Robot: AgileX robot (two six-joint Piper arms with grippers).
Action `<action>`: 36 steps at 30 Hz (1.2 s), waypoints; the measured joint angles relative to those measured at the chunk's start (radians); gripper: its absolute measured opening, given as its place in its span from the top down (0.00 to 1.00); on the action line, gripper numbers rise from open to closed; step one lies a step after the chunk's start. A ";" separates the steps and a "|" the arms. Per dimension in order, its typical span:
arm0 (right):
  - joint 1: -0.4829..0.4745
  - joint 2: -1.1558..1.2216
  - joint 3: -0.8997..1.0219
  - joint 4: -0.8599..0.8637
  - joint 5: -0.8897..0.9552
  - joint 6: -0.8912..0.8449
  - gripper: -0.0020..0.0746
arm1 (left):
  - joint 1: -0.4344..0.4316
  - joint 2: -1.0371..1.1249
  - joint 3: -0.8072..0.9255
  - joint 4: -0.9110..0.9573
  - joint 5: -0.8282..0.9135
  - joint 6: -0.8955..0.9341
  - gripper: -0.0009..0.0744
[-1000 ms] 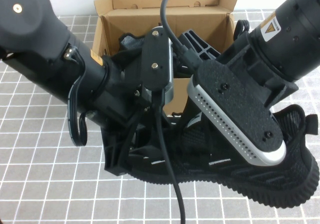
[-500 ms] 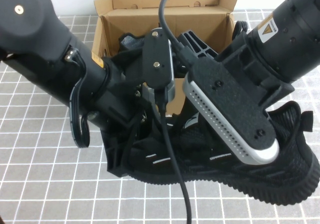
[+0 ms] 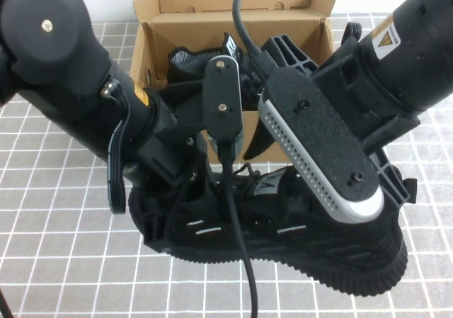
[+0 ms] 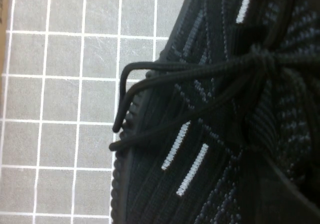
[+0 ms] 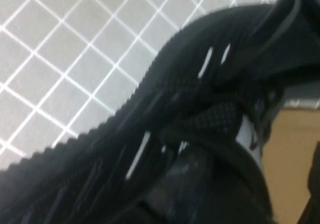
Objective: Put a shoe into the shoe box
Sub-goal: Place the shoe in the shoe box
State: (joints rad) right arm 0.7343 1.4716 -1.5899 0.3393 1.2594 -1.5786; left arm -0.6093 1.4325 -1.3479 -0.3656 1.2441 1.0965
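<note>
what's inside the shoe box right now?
The shoe box is open and holds a black mesh sneaker, partly visible. The arms hide the rest of the interior. The shoe is outside in front, with the left gripper and right gripper at it.

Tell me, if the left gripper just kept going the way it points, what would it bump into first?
Most likely the shoe. The left gripper points down right over its laced top, which fills the wrist view. The right gripper hangs over the same shoe; the shoe box stands behind.
</note>
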 joint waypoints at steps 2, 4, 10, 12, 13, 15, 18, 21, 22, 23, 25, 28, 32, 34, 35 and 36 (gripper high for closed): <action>0.002 0.000 0.000 -0.046 -0.002 0.045 0.54 | 0.000 0.000 0.000 0.007 0.000 -0.007 0.93; 0.002 0.000 0.000 -0.110 -0.002 0.112 0.54 | 0.000 0.000 0.000 0.025 -0.002 -0.018 0.93; 0.002 0.000 0.000 -0.292 -0.002 0.309 0.61 | 0.000 0.000 0.000 0.057 -0.006 -0.042 0.93; 0.002 -0.001 0.000 -0.305 -0.002 0.335 0.64 | 0.000 0.000 0.000 0.064 -0.015 -0.048 0.93; 0.002 -0.003 0.000 -0.312 -0.002 0.346 0.66 | 0.000 0.000 0.000 0.066 -0.023 -0.053 0.93; 0.002 -0.008 0.000 -0.329 -0.002 0.358 0.69 | 0.000 0.000 0.000 0.075 -0.032 -0.062 0.93; 0.002 -0.034 0.000 -0.353 -0.002 0.373 0.74 | 0.011 0.000 0.000 0.080 -0.036 -0.068 0.93; 0.002 -0.072 -0.005 -0.386 -0.002 0.422 0.81 | 0.035 0.000 -0.002 0.080 -0.032 -0.068 0.94; 0.002 -0.085 -0.009 -0.406 -0.002 0.452 0.84 | 0.046 0.003 -0.009 0.080 -0.030 -0.068 0.94; 0.002 -0.098 -0.011 -0.430 -0.002 0.488 0.88 | 0.056 0.005 -0.021 0.080 -0.022 -0.068 0.94; -0.003 -0.120 -0.011 -0.471 -0.007 0.557 0.94 | 0.070 0.007 -0.052 0.084 -0.009 -0.068 0.94; -0.044 -0.130 -0.011 -0.498 -0.019 0.645 0.98 | 0.074 0.009 -0.123 0.105 0.005 -0.066 0.94; -0.127 -0.130 -0.011 -0.463 -0.025 0.730 0.99 | 0.076 0.018 -0.232 0.154 0.020 -0.064 0.94; -0.173 -0.128 -0.011 -0.418 -0.025 0.746 0.99 | 0.083 0.047 -0.294 0.179 0.024 -0.060 0.94; -0.198 -0.128 -0.011 -0.390 -0.021 0.751 0.99 | 0.090 0.067 -0.329 0.183 0.025 -0.060 0.94; -0.222 -0.128 -0.011 -0.367 -0.016 0.752 0.99 | 0.096 0.086 -0.363 0.186 0.027 -0.055 0.94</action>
State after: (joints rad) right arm 0.5124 1.3437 -1.6013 -0.0277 1.2436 -0.8265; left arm -0.5136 1.5181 -1.7111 -0.1799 1.2707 1.0411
